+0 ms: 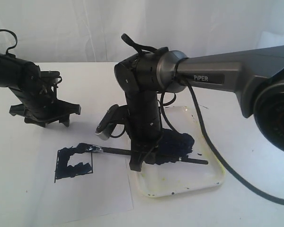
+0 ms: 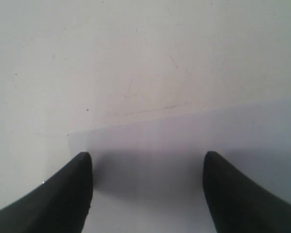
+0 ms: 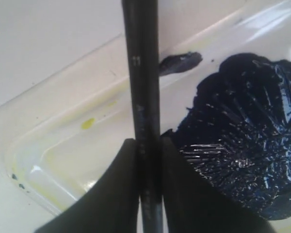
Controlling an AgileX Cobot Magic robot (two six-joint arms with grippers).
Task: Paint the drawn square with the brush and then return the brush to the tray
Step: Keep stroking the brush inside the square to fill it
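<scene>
Over the tray's (image 1: 189,182) nine o'clock edge, the right jaws clench the brush (image 1: 116,150).
Its tip sits at the one o'clock corner of the drawn square (image 1: 73,163), whose middle is blank. The left jaws hang wide apart. The brush is not yet put back.

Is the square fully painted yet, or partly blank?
Partly blank: the square has dark daubs along top and bottom, but its middle is bare white.
</scene>
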